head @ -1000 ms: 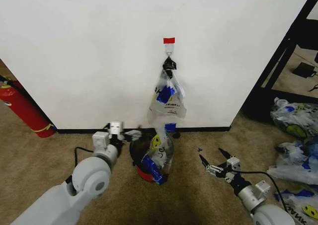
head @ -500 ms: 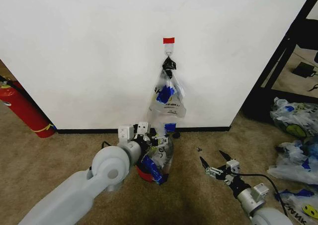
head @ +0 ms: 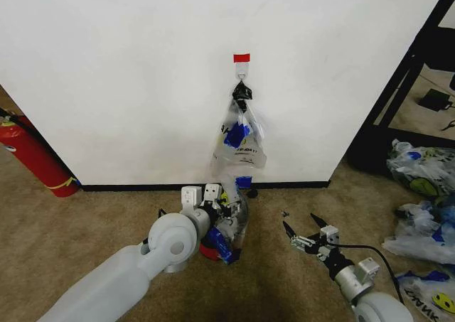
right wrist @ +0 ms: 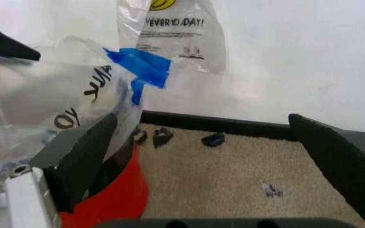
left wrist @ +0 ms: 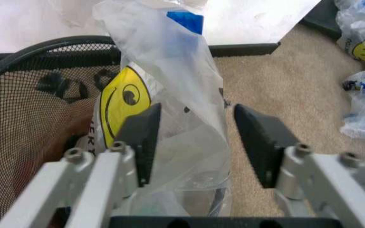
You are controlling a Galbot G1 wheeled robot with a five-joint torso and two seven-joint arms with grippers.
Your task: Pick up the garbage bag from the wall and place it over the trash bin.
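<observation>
Down at the foot of the wall [head: 128, 73], the garbage bag [head: 229, 219] is seen standing roughly upright over the trash bin [head: 207, 249], its long axis running from floor upward with its top leaning toward the wall. It is a thin, crinkled, see-through film carrying a yellow smiley face, black lettering and blue patches. In the left wrist view the bag [left wrist: 169, 118] is draped over the bin's rim [left wrist: 36, 50], whose wall is a black wire mesh; in the right wrist view the round red base [right wrist: 116, 199] is seen on the carpet [head: 64, 229], with the bag [right wrist: 62, 109] rising above it.

The left gripper [head: 219, 202] is held at the bag, above the bin. Its flat dark pads [left wrist: 143, 135] are spread apart with the bag's film lying between them, and no pinch on the plastic is seen. The right gripper [head: 307, 234] is held low over the carpet, well to the right of the bin, its fingers parted and nothing between them.

On the wall above, a narrower bundle of bags [head: 240, 141] is hung from a small hook [head: 242, 72] beneath a red tape strip [head: 242, 57].
</observation>
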